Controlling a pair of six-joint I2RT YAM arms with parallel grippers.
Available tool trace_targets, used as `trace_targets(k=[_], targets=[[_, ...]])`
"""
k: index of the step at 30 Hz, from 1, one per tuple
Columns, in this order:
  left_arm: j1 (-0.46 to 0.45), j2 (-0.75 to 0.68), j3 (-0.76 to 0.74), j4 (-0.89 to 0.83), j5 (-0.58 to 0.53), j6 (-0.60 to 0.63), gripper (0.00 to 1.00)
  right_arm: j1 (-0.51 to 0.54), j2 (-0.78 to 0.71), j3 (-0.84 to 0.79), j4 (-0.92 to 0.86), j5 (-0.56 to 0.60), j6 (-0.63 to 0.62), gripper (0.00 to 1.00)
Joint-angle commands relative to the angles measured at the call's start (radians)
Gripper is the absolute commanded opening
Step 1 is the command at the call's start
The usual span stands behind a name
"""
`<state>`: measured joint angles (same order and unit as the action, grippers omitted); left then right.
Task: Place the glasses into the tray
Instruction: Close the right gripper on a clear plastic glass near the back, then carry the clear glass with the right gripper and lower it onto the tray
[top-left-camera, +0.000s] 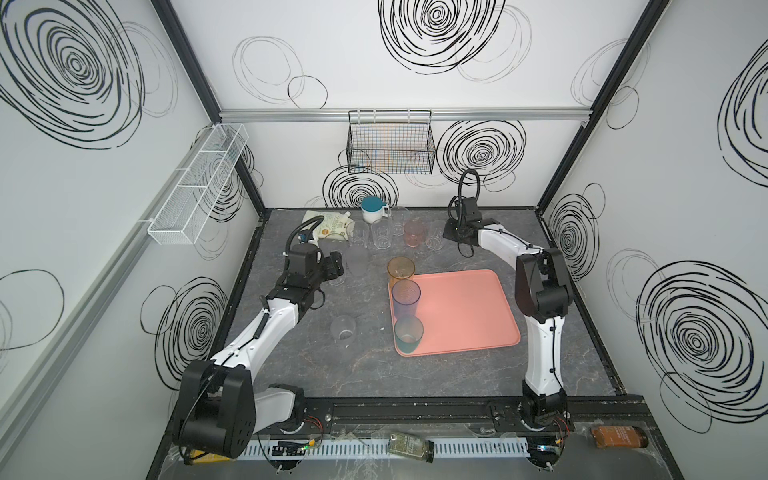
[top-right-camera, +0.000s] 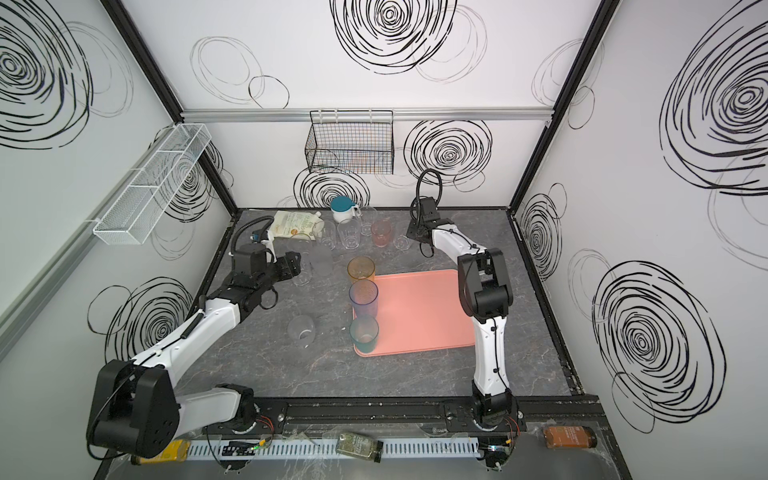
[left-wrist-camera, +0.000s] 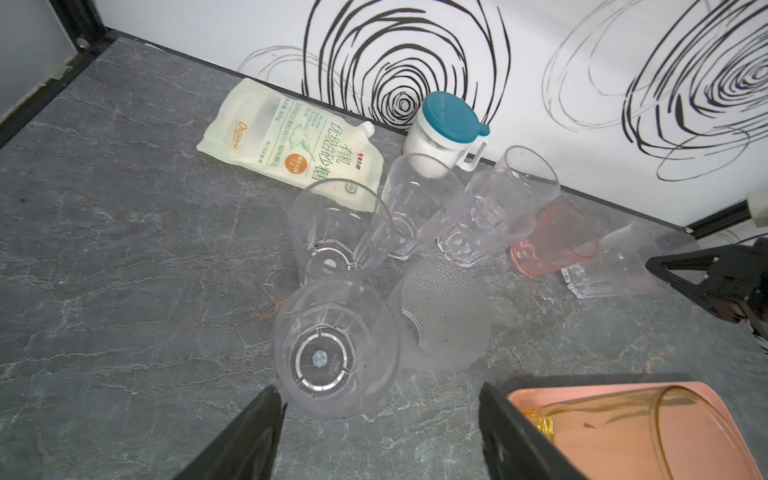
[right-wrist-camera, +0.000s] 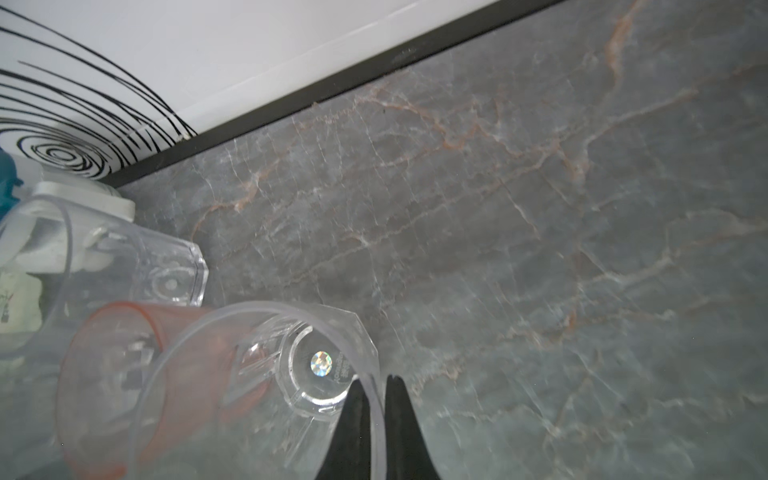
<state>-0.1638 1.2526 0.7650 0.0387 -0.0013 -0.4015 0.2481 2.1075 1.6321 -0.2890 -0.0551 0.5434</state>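
A clear tumbler (right-wrist-camera: 320, 361) pinched by the right gripper (right-wrist-camera: 376, 384), upper centre in both top views.
Its fingers clench the rim; the left gripper (left-wrist-camera: 378, 388) has its fingers released. The pink tray (top-left-camera: 461, 307), centre-right, holds a blue tumbler (top-left-camera: 406, 297), a teal tumbler (top-left-camera: 409, 334) and possibly the amber tumbler (top-left-camera: 401, 270).

Both top views look steeply down from high in front over the whole desk (top-left-camera: 357, 374). The left wrist camera looks down near a corner of the tray (left-wrist-camera: 582, 389). The right wrist camera sits close above a clear tumbler (right-wrist-camera: 291, 374); both wrist views share the pink tumbler (left-wrist-camera: 552, 245) (right-wrist-camera: 116, 374).
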Motion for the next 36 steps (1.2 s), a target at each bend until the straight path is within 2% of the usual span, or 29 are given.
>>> trace_targets(k=[1, 5, 10, 13, 17, 19, 23, 25, 29, 31, 34, 36], targets=[[-0.047, -0.020, 0.032, 0.092, -0.034, 0.018, 0.78, 0.002, -0.136, -0.080, 0.029, -0.001, 0.023, 0.00], [-0.131, -0.015, 0.019, 0.207, -0.063, 0.103, 0.79, -0.010, -0.229, -0.140, 0.000, -0.010, 0.042, 0.00], [-0.208, -0.017, -0.008, 0.369, -0.140, 0.228, 0.79, -0.010, -0.399, -0.357, 0.099, -0.041, 0.060, 0.00], [-0.195, -0.056, -0.079, 0.428, -0.169, 0.217, 0.80, -0.002, -0.459, -0.425, 0.128, -0.088, 0.059, 0.00], [-0.177, -0.107, -0.161, 0.491, -0.203, 0.190, 0.84, 0.014, -0.487, -0.403, 0.018, -0.071, 0.016, 0.00], [-0.166, -0.116, -0.164, 0.498, -0.206, 0.143, 0.97, 0.015, -0.516, -0.414, -0.013, -0.063, -0.004, 0.00], [-0.084, -0.128, -0.169, 0.489, -0.073, 0.068, 0.96, 0.020, -0.583, -0.493, 0.010, -0.062, -0.013, 0.00], [-0.064, -0.136, -0.159, 0.457, -0.073, 0.049, 0.96, 0.036, -0.608, -0.518, -0.007, -0.060, -0.025, 0.00], [-0.148, -0.106, -0.048, 0.298, -0.144, 0.196, 0.96, 0.086, -0.665, -0.558, -0.043, -0.028, -0.025, 0.00], [-0.175, -0.095, -0.009, 0.243, -0.135, 0.238, 0.96, 0.112, -0.687, -0.583, -0.025, -0.018, -0.025, 0.00], [-0.171, -0.106, 0.024, 0.159, -0.118, 0.195, 0.96, 0.159, -0.682, -0.600, -0.012, 0.002, -0.060, 0.00], [-0.136, -0.125, 0.033, 0.100, -0.060, 0.126, 0.96, 0.181, -0.657, -0.579, -0.046, 0.020, -0.077, 0.00]])
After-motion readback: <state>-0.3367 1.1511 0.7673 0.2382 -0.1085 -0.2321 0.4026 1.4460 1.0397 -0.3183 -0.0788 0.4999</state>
